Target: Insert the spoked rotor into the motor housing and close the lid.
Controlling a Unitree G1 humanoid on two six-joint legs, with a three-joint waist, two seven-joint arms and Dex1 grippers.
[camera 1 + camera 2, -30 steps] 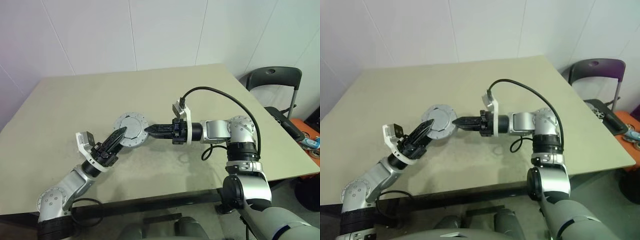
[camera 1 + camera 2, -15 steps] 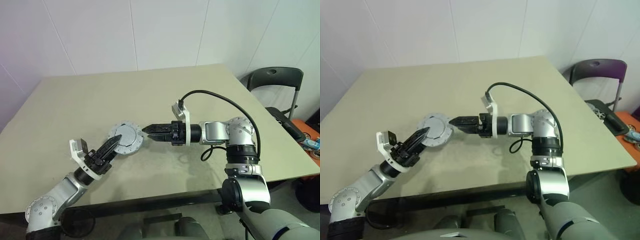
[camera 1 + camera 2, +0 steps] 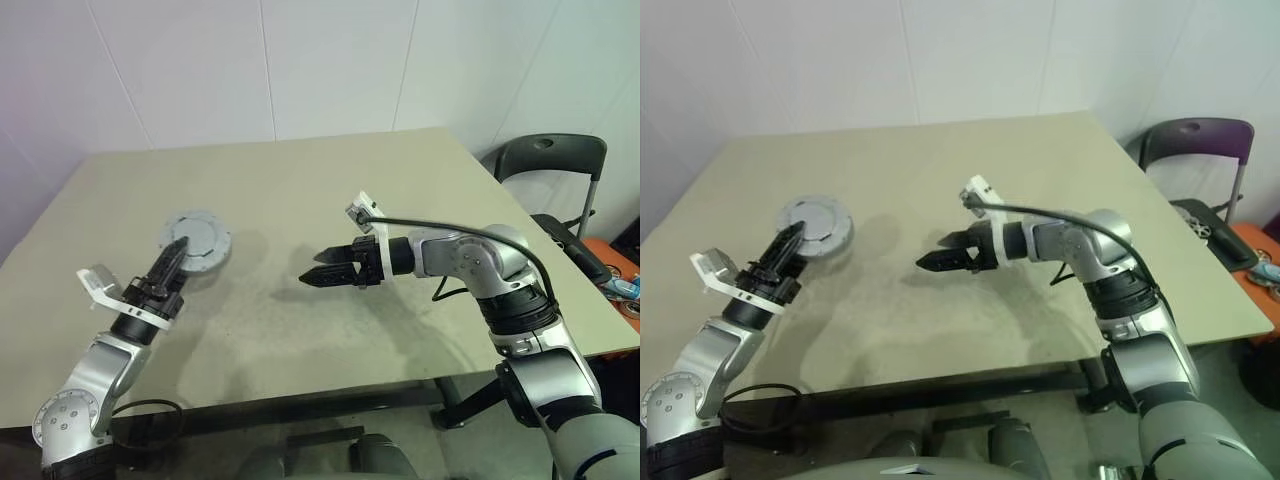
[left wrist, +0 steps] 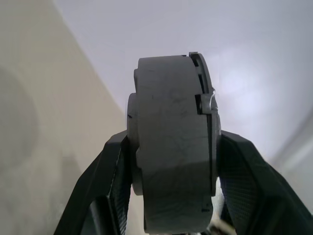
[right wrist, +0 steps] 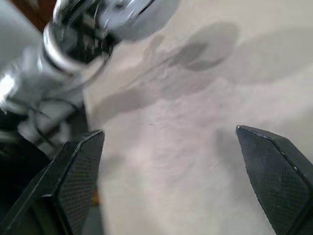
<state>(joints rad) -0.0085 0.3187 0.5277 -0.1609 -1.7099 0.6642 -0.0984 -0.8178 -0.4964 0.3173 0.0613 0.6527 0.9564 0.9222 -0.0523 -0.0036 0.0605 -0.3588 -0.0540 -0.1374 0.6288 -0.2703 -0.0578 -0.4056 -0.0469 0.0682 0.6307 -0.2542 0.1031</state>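
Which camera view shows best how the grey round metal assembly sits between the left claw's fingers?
The left wrist view: the grey round metal assembly stands edge-on, clamped between both black fingers. The two head views show its flat round face above the beige table, with the left claw at its lower edge.

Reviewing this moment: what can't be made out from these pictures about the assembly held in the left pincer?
- Spoked rotor: whether it sits inside the grey assembly; the closed casing hides the interior in both eye views.
- Assembly's flat faces: the left wrist view sees it edge-on, between the left pincer's fingers.
- Seam between lid and motor housing: too small in the eye views to judge whether it is fully seated.
- Right pincer is open and holds nothing.
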